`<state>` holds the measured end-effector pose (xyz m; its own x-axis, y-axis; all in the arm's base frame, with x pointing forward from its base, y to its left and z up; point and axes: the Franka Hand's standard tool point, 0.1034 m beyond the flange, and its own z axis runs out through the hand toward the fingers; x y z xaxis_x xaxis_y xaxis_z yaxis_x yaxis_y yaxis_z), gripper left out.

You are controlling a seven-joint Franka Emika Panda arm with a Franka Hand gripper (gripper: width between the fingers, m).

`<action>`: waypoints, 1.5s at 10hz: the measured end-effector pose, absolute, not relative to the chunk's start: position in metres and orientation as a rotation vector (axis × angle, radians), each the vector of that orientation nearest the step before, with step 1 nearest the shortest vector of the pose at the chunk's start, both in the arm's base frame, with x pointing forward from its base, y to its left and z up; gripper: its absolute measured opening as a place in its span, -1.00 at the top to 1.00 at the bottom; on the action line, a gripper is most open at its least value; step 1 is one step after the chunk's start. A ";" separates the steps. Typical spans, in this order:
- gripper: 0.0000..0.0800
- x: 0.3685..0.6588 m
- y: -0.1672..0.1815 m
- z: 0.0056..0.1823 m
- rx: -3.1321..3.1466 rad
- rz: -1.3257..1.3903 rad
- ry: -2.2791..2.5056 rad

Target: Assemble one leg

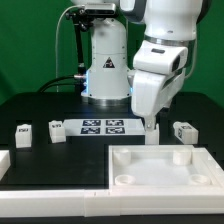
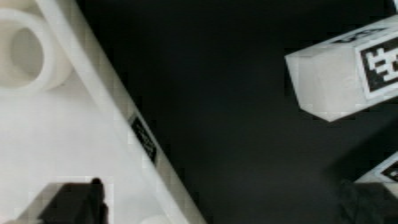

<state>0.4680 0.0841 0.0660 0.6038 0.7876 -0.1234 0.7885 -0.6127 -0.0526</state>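
The black worktop [image 1: 40,105] fills my exterior view, with the white arm [image 1: 160,60] rising from its base at the far middle and bending down toward the near right. The large white panel [image 1: 165,185] lies flat at the near right, round sockets at its corners. In the wrist view its socket [image 2: 18,50] and its edge [image 2: 125,120] run down one side of the picture. At the near left a white raised frame piece [image 1: 45,172] borders the worktop. The marker board [image 1: 103,126] lies flat in the middle, just in front of the arm's base.

The gripper [image 1: 150,127] hangs low over the worktop by the panel's far edge, between the marker board and the leg. I see two dark fingers [image 2: 71,205] in the wrist view, the left one over the panel. The fingers stand wide apart, and I see nothing held between them.

The leg [image 1: 183,130] sits on the worktop to the right of the gripper, near it but apart, just beyond the panel's far right corner. The wrist view shows the leg [image 2: 347,70] lying free on the black surface, tag face up. A second block [image 1: 55,130] and a third block [image 1: 22,133] sit on the left, well apart from the gripper.
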 end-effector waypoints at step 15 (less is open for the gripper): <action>-0.62 0.415 0.162 0.054 3.098 -0.344 0.476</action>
